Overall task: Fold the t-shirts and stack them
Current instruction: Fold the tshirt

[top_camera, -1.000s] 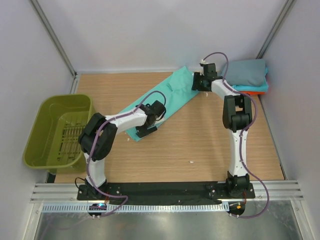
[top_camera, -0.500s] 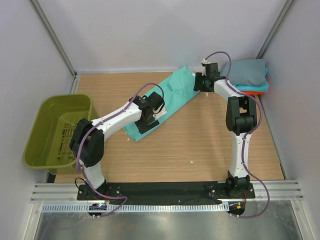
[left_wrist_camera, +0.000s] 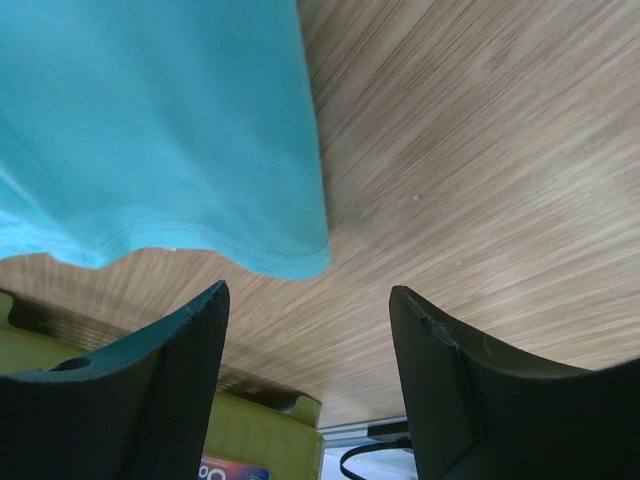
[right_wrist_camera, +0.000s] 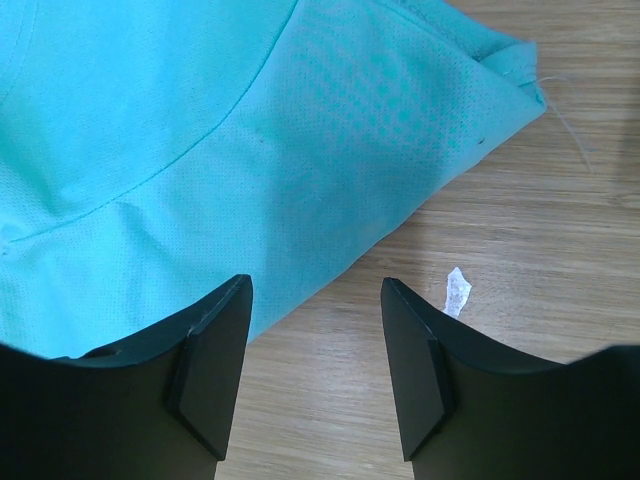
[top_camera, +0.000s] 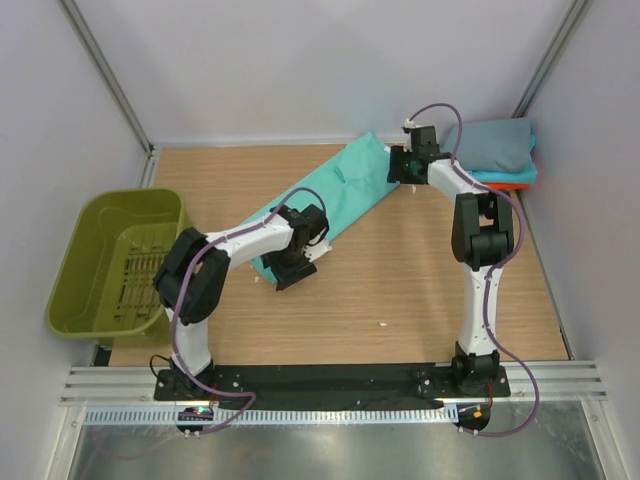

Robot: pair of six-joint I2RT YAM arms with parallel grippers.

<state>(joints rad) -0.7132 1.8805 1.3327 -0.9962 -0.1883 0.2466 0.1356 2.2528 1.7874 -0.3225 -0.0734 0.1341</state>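
Observation:
A mint-green t-shirt (top_camera: pixel 335 190) lies folded into a long strip, running diagonally from the table's middle to the back. My left gripper (top_camera: pixel 290 270) hovers open and empty at the strip's near-left end; in the left wrist view the shirt's hem corner (left_wrist_camera: pixel 290 255) lies just beyond the fingers. My right gripper (top_camera: pixel 398 170) is open and empty at the far-right end; in the right wrist view the shirt's edge (right_wrist_camera: pixel 330 190) lies ahead of the fingers. A stack of folded shirts, slate grey (top_camera: pixel 495 145) over cyan and orange-red, sits at the back right.
An olive-green plastic basket (top_camera: pixel 115 260) stands at the table's left edge. A white scrap (right_wrist_camera: pixel 456 292) lies on the wood by the right gripper, another scrap (top_camera: pixel 381 323) lies nearer the front. Grey walls enclose the table.
My left gripper shifted back toward the near-left end of the shirt strip, the arm's elbow swinging right. The right arm has barely moved.

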